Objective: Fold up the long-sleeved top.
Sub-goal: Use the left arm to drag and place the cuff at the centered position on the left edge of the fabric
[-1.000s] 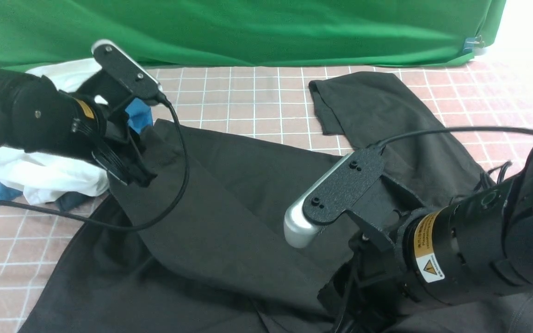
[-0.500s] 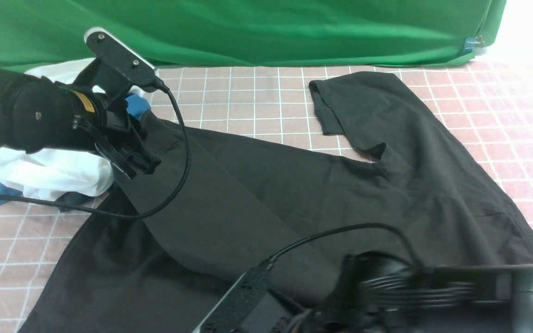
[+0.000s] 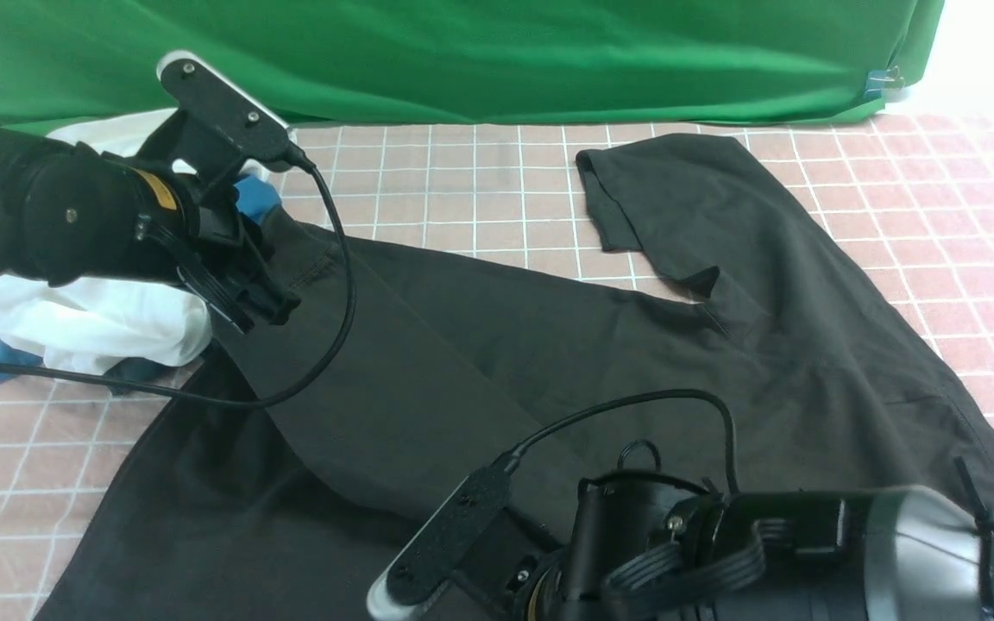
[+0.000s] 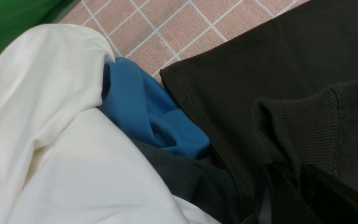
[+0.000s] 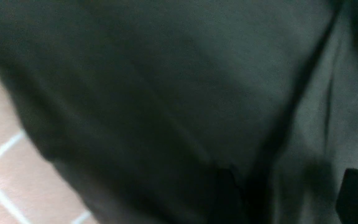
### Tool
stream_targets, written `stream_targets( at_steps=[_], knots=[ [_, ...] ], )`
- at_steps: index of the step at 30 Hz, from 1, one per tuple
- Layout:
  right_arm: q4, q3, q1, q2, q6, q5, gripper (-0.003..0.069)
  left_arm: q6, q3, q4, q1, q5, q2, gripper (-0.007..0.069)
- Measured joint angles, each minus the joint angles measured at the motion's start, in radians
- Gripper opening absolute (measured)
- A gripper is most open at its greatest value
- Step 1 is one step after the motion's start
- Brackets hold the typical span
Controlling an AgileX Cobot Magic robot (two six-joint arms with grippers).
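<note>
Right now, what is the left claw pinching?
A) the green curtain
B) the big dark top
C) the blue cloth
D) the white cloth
B: the left claw is shut on a ribbed edge of the big dark top, while the white cloth and the blue cloth lie loose beside it.

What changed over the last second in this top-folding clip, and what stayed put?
The right arm pulled back from over the middle of the top to the near edge, uncovering the right side of the top's body. The left end effector rose slightly, drawing the cloth edge with it, and stays shut on that edge. The white garment and blue cloth stayed put.
</note>
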Motion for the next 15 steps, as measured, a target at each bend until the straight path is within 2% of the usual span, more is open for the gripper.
stream_targets(
  at_steps=[4,6,7,8,9,10,15],
  knots=[
    [-0.001,0.000,-0.020,0.006,0.001,0.008,0.0458,0.000,0.000,0.000,0.000,0.000,0.000,0.0052],
    [-0.002,0.000,-0.026,0.012,0.000,0.018,0.0423,0.000,0.000,0.000,0.000,0.000,0.000,0.0052],
    [-0.002,0.000,-0.029,0.018,0.000,0.024,0.0367,0.000,0.000,0.000,0.000,0.002,0.000,0.0052],
    [-0.002,0.000,-0.029,0.019,0.000,0.026,0.0358,0.000,0.000,0.000,0.000,0.002,0.000,0.0052],
    [0.002,0.000,-0.029,0.028,-0.001,0.031,0.0298,0.000,0.000,0.000,0.000,0.003,0.000,0.0052],
    [0.008,0.000,-0.029,0.030,-0.005,0.031,0.0269,0.000,0.000,0.000,0.000,0.004,0.000,0.0052],
    [0.063,-0.002,-0.031,0.034,-0.073,0.036,0.0223,0.000,0.000,-0.001,0.000,0.015,0.000,0.0052]
  ],
)
